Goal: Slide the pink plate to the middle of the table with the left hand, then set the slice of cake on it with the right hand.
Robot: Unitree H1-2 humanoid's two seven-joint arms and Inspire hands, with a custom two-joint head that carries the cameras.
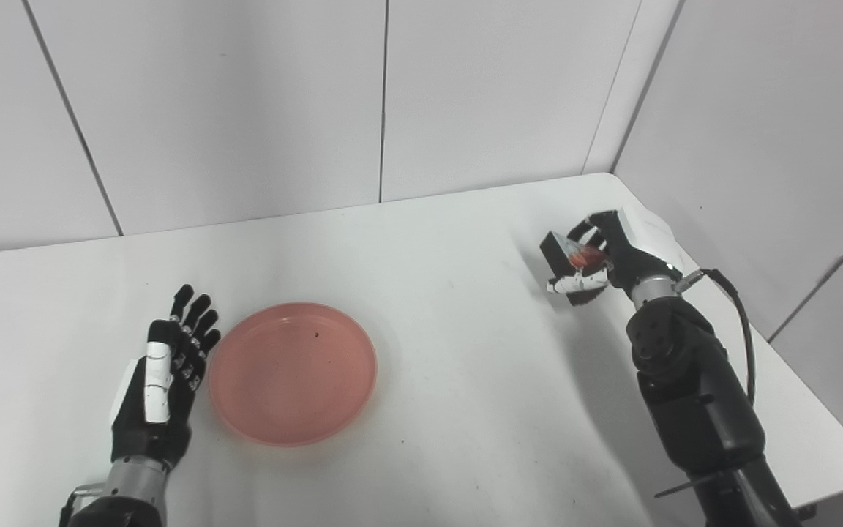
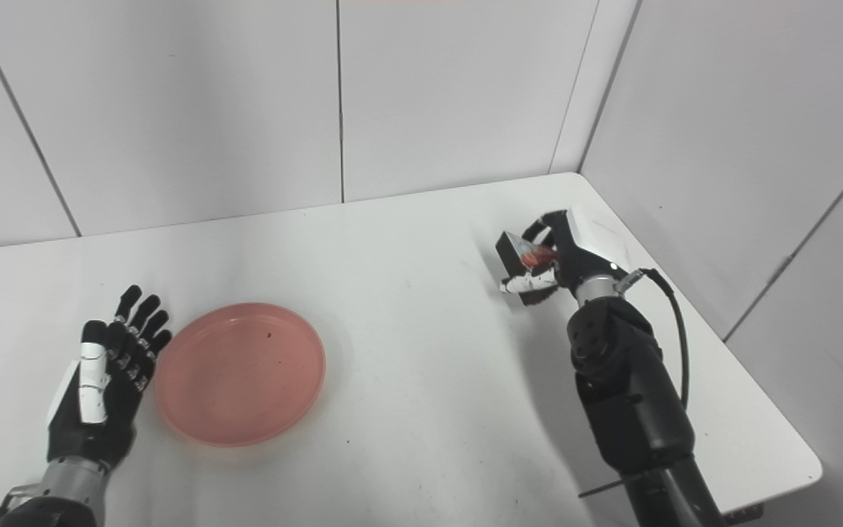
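Gripping cake slice (image 1: 574, 256), right hand (image 1: 604, 256) raised, left hand (image 1: 165, 373) spread beside pink plate (image 1: 292, 373), views alike.

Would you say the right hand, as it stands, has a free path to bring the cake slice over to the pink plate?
Probably yes: only bare table lies between the right hand, shut on the cake slice, and the pink plate.

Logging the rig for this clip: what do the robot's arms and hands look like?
Both arms are black. The left robot hand has black fingers, white panels along the thumb side and a silver wrist cuff. The right robot hand is black with a white back plate, white thumb segment, silver wrist and a black cable looping alongside.
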